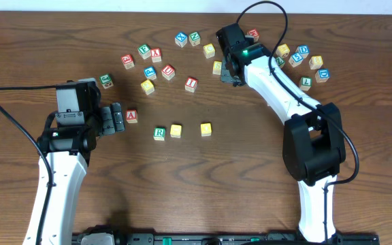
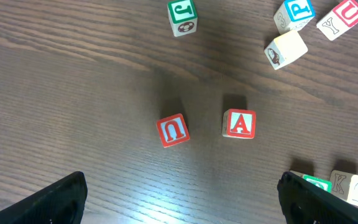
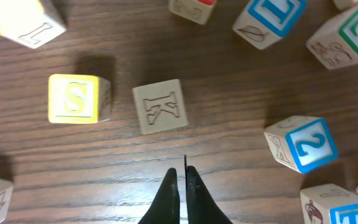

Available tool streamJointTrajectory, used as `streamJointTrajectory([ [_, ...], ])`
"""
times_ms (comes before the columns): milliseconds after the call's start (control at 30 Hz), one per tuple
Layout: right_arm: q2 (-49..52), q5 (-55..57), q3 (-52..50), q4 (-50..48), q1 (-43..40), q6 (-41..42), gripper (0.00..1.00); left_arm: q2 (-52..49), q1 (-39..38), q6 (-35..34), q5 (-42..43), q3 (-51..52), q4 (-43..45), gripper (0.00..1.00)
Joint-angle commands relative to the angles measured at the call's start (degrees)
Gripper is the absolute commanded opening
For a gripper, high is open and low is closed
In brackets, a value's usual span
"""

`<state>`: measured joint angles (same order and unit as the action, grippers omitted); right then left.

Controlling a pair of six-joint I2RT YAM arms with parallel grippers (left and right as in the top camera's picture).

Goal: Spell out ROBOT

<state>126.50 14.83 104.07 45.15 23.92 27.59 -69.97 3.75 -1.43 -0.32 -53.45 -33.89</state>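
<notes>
Green-lettered R block (image 1: 159, 133) lies on the worktop (image 1: 250, 177), low of centre, at the left end of a short row. You will find a yellow block (image 1: 175, 130) just beside it on the right, and a second yellow block (image 1: 205, 128) further right, apart from that pair. The letters on the two yellow ones cannot be read from overhead.

A block (image 1: 132, 116), lettered in red, lies near the row's left end, apart from it. The left gripper (image 1: 116, 118) hangs just beside that block. In the left wrist view its fingers (image 2: 55, 199) stand wide apart at the bottom corners, holding nothing. A red block (image 2: 173, 130) lies between them and further up, near the A; you cannot read its letter with certainty.

The right gripper (image 3: 183, 177) is over the far side of the worktop, among the scattered blocks. Its fingers are pressed almost together and grip nothing. A plain wooden K block (image 3: 160, 106) lies just ahead of the tips, not touching them. A yellow S block (image 3: 73, 98) lies beside the K.
</notes>
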Motion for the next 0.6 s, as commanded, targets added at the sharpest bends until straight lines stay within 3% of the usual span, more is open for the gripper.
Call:
streamJointTrajectory([
  [0, 0.3, -2.4, -0.1, -0.5, 0.1, -3.9, 0.01, 0.0, 0.3, 0.3, -0.1, -1.6, 0.1, 0.96],
  [567, 1.6, -3.2, -0.7, -4.2, -0.7, -7.1, 0.01, 0.0, 0.3, 0.3, -0.1, -1.6, 0.1, 0.96],
])
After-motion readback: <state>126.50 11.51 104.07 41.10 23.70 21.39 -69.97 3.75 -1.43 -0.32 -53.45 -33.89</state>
